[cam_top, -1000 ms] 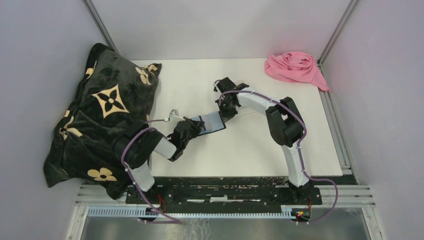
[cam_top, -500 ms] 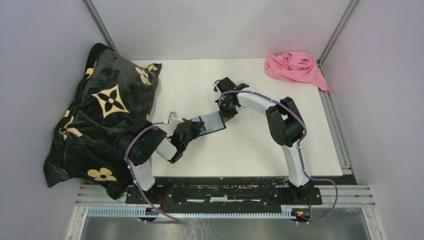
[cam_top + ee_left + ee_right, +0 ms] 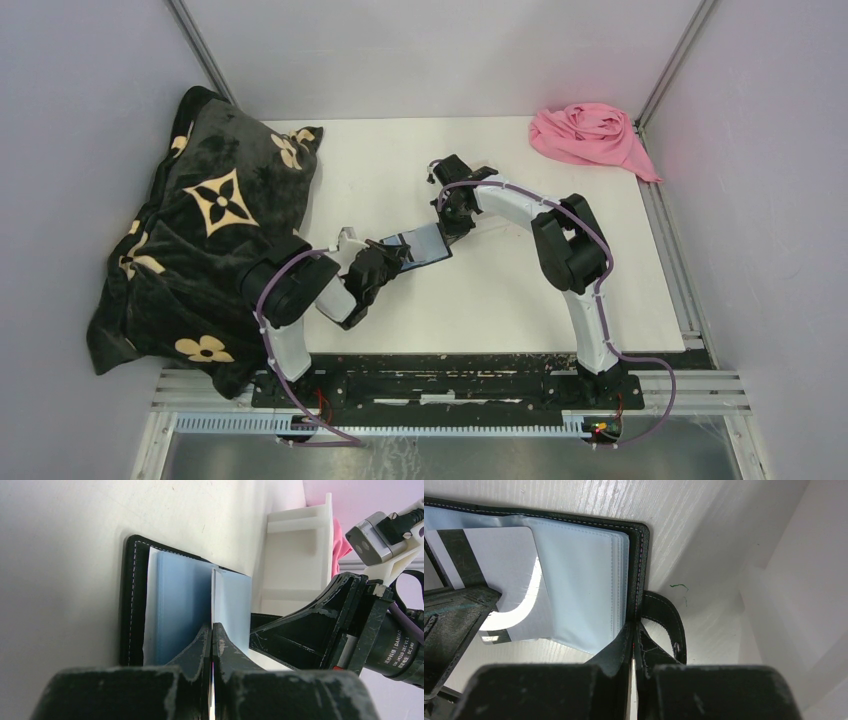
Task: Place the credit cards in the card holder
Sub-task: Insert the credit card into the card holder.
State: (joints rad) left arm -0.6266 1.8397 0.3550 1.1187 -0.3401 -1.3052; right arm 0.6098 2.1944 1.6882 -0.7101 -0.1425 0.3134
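Observation:
The card holder (image 3: 432,240), a black wallet with blue-grey lining, lies open on the white table. My right gripper (image 3: 452,222) is shut on its far edge; the right wrist view shows the jaws (image 3: 634,627) pinching the black rim beside the strap with a stud (image 3: 670,630). My left gripper (image 3: 392,255) is shut on a greyish credit card. That card is edge-on in the left wrist view (image 3: 213,592), over the lining (image 3: 180,605). In the right wrist view the card (image 3: 499,565) shows a dark stripe and lies over the pockets. Other cards are out of view.
The white block just past the wallet in the left wrist view (image 3: 295,555) is part of my right arm. A black patterned blanket (image 3: 200,230) fills the left side. A pink cloth (image 3: 590,135) lies at the back right corner.
My left arm has shifted slightly forward and right, bringing the held card further over the open wallet. The right arm has not moved.

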